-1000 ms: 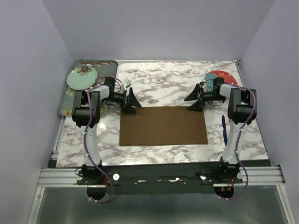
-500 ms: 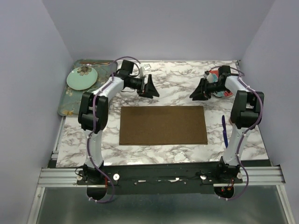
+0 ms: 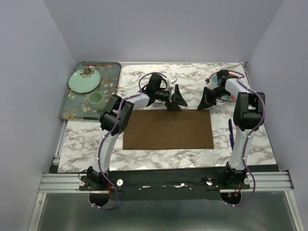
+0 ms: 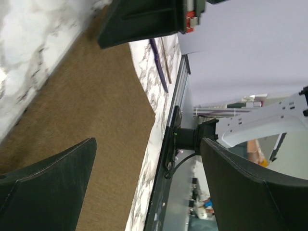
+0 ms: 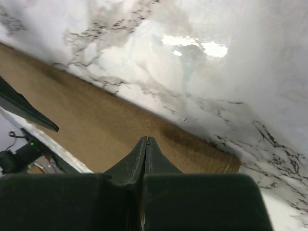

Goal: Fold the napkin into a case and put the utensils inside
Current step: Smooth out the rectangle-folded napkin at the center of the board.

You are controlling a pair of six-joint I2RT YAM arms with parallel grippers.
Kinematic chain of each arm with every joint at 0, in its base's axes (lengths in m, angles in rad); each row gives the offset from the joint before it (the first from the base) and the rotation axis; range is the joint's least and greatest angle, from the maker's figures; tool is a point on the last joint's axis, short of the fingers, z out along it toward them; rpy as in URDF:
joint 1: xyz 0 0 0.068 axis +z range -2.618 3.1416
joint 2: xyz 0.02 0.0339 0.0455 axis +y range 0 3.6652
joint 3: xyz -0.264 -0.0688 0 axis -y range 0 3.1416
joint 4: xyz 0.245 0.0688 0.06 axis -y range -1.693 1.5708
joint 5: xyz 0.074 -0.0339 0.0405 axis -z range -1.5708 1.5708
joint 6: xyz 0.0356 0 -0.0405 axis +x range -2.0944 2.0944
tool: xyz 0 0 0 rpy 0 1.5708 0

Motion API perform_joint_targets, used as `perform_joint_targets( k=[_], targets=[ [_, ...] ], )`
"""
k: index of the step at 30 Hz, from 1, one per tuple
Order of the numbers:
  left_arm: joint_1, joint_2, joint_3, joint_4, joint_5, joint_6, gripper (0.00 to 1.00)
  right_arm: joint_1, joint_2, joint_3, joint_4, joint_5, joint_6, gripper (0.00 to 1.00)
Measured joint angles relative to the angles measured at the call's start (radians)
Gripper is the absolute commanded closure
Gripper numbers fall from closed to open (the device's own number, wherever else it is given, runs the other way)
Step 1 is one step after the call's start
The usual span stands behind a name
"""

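Where right pincer (image 3: 206,100) hovers, napkin (image 3: 168,129) apparently lies beneath.

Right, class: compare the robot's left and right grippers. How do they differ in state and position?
The left gripper is open, jaws wide apart; the right gripper is shut, jaws pressed together. The left gripper sits near the middle of the napkin's far edge; the right gripper sits near its far right corner. Both are black, hold nothing and hover by that far edge.
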Motion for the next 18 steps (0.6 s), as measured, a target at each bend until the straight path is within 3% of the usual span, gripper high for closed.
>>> perform_joint_targets(
  k=[6,18],
  targets=[
    [0.013,0.047,-0.076,0.099,-0.006,-0.103,0.01,0.033,0.048,0.072,-0.051,0.107,-0.039,1.0],
    [0.079,0.053,-0.174,0.211,0.014,-0.155,0.01,0.12,0.06,0.112,-0.109,0.312,-0.187,1.0]
  ],
)
